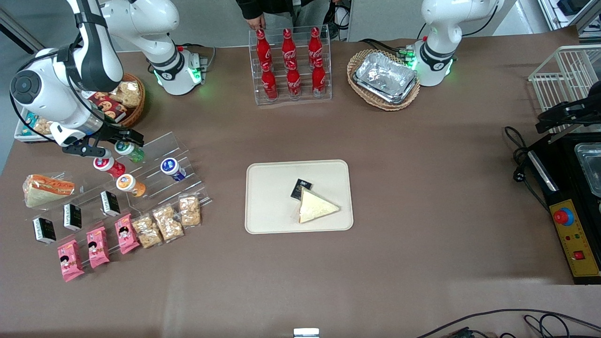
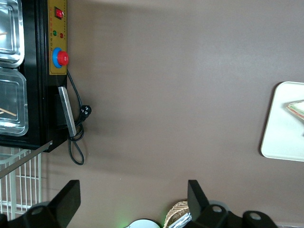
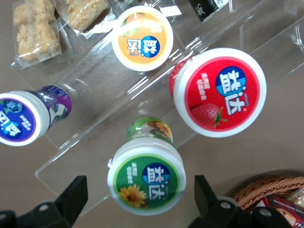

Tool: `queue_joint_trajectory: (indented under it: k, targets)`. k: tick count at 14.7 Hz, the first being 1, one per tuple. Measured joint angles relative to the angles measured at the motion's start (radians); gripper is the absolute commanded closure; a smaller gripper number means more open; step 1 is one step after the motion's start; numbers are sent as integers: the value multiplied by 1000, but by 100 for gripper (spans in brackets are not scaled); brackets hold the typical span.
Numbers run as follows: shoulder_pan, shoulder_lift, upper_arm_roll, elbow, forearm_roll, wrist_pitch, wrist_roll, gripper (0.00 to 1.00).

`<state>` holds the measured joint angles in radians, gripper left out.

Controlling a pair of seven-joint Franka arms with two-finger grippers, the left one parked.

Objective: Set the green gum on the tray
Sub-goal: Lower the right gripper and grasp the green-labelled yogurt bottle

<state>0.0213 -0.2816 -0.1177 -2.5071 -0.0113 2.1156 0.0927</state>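
Green gum (image 3: pixel 146 178) stands upright on the clear rack, cap centred between the open gripper's (image 3: pixel 141 199) fingers, directly below.

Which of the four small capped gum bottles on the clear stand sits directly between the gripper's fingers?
The green-capped gum bottle, framed by the open gripper; the other caps lie outside.

A clear stepped stand (image 1: pixel 155 173) is set on the brown desk (image 1: pixel 422 188) toward the working arm's end. A red-capped bottle (image 3: pixel 216 92), an orange-capped bottle (image 3: pixel 141 39) and a blue-capped bottle (image 3: pixel 21 118) are held on it. Nearer the front camera, three pink packets (image 1: pixel 96 246) and three bags of puffed snacks (image 1: pixel 166 223) are laid in rows. Six cola bottles (image 1: pixel 291 63) are racked upright, and foil trays (image 1: pixel 386 77) are stacked in a wicker basket (image 1: pixel 357 63).
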Motion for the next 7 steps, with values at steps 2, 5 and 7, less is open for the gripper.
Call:
queue_joint_trajectory:
  k: [2, 5, 7]
  targets:
    - [0, 6, 0, 0, 0, 14, 17, 0]
    - [0, 14, 0, 0, 0, 28, 44, 0]
    - [0, 17, 0, 0, 0, 32, 62, 1]
